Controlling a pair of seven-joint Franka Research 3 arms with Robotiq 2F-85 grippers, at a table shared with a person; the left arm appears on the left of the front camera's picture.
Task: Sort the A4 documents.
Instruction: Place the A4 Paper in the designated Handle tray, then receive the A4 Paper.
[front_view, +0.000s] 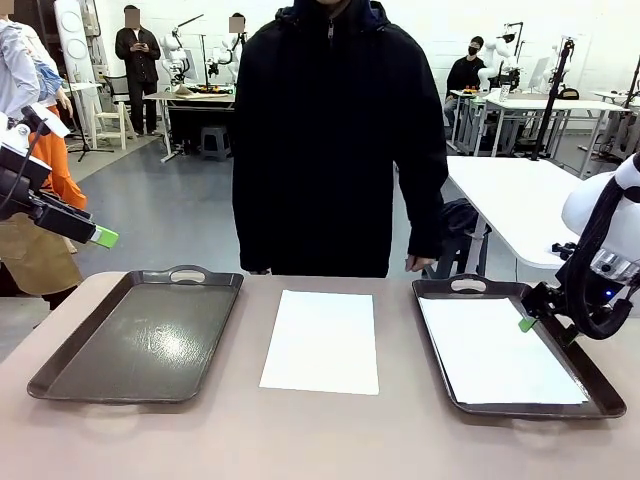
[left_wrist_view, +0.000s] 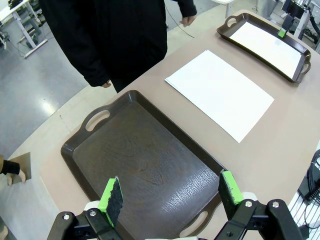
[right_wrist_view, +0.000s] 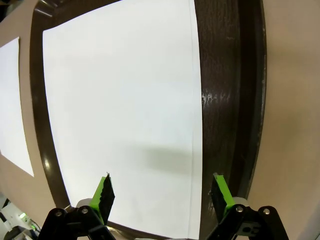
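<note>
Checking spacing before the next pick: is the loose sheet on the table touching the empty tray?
Apart. The front view shows bare table between the A4 sheet and the empty tray; the left wrist view agrees.

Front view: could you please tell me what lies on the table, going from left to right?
empty dark tray → loose A4 sheet → second dark tray with another A4 sheet lying in it
</note>
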